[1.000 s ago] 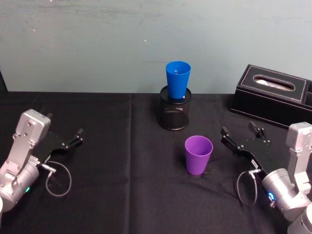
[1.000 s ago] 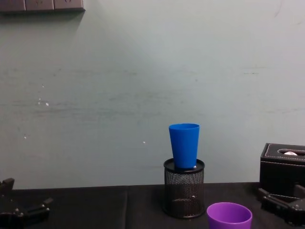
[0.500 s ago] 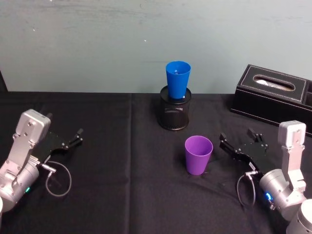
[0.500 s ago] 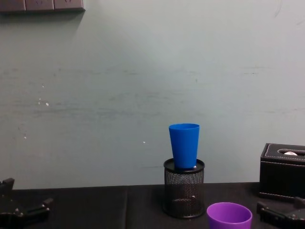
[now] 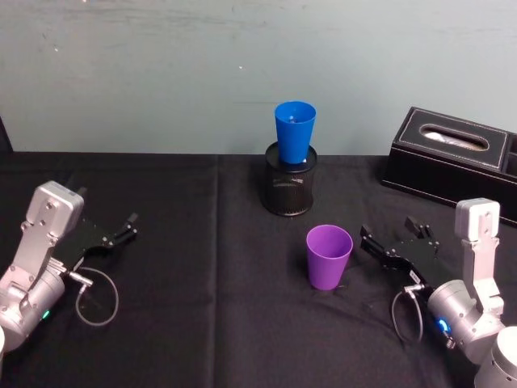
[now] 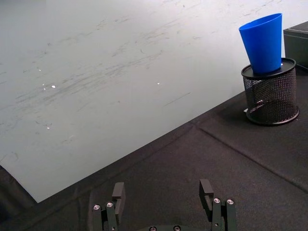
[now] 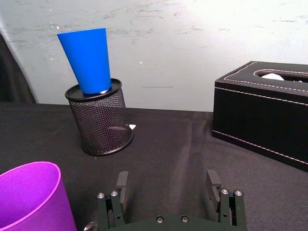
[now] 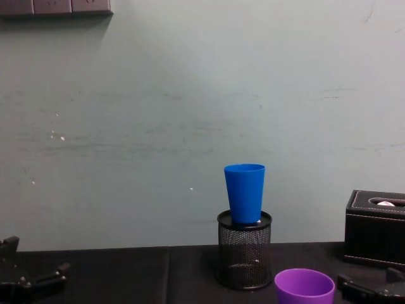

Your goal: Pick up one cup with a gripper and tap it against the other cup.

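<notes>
The purple cup [image 5: 329, 257] stands upright on the black table, right of centre; it also shows in the chest view [image 8: 304, 286] and the right wrist view [image 7: 29, 197]. The blue cup [image 5: 294, 133] sits upright on a black mesh pen holder [image 5: 290, 188] farther back, and both wrist views catch this cup [image 6: 263, 43] [image 7: 89, 60]. My right gripper [image 5: 389, 232] hovers low just right of the purple cup, open, not touching it, with nothing between its fingers [image 7: 211, 179]. At the table's left side my left gripper [image 5: 107, 205] rests open and idle.
A black tissue box [image 5: 452, 158] stands at the back right, behind my right arm. The table is covered in black cloth [image 5: 202, 267] and a pale wall rises behind it. A cable loop [image 5: 97, 295] hangs by the left arm.
My right gripper has shifted left and lower, closer to the purple cup, staying open. The cups and the left arm have not moved.
</notes>
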You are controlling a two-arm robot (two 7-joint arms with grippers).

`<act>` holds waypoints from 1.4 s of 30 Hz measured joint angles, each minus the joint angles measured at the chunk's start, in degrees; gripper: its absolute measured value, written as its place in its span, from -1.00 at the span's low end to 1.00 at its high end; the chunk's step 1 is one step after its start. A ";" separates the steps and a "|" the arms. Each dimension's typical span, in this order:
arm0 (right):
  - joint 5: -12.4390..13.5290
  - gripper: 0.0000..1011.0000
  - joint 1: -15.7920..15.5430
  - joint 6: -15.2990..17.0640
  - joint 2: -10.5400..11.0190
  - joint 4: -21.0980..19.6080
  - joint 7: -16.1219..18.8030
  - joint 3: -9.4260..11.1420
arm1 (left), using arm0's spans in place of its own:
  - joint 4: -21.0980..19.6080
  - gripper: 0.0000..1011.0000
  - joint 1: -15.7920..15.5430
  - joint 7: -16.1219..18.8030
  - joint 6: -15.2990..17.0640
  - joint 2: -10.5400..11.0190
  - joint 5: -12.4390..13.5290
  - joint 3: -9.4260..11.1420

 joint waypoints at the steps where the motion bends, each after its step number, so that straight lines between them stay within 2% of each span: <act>1: 0.00 0.98 -0.01 0.00 0.00 0.00 -0.01 -0.01 | 0.00 1.00 0.00 0.00 0.00 0.00 0.00 0.00; 42: -0.16 0.98 -0.12 -0.14 0.02 -0.12 -0.38 -0.10 | 0.00 1.00 0.00 0.00 0.00 0.00 0.00 0.00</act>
